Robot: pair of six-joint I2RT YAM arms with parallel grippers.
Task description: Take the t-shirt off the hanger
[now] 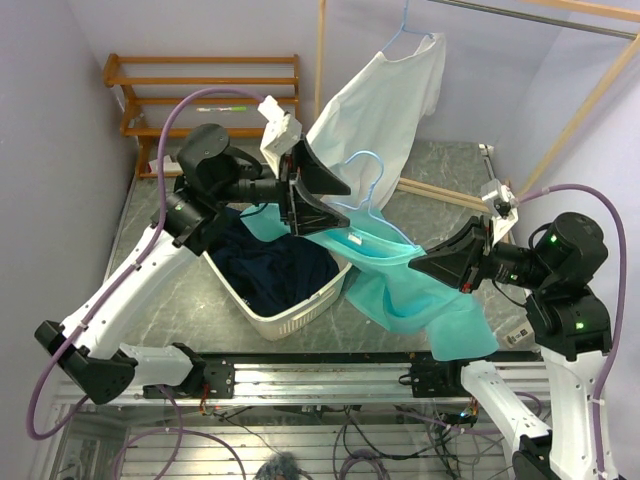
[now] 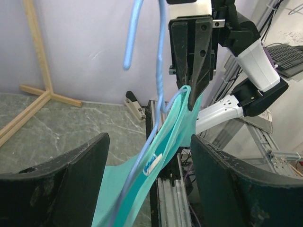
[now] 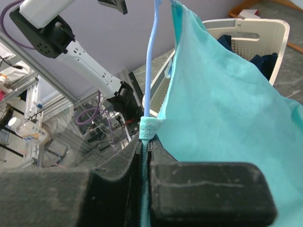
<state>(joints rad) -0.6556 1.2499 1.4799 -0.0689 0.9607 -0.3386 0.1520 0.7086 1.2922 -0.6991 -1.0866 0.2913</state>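
We are pinching shirt (image 1: 425,300) and hanger (image 1: 372,205) in the right gripper (image 1: 418,266); the left gripper (image 1: 335,205), jaws apart, is straddling the hanger running toward it.

A white perforated plastic laundry basket (image 1: 300,312) sits on the grey marbled worktop (image 1: 445,170), with dark navy clothing (image 1: 270,265) heaped inside it. Behind, against the lilac wall, stands a low wooden slatted rack (image 1: 200,90); a green marker-like pen (image 1: 222,108) lies on one of its shelves. To the right rises a pale wooden garment rail frame (image 1: 585,105), its foot bars (image 1: 440,192) lying flat on the worktop. From that rail hangs a white t-shirt (image 1: 385,110) on its own light blue wire hanger (image 1: 405,25). A small grey and white stapler-like object (image 2: 135,106) rests near the worktop's edge.
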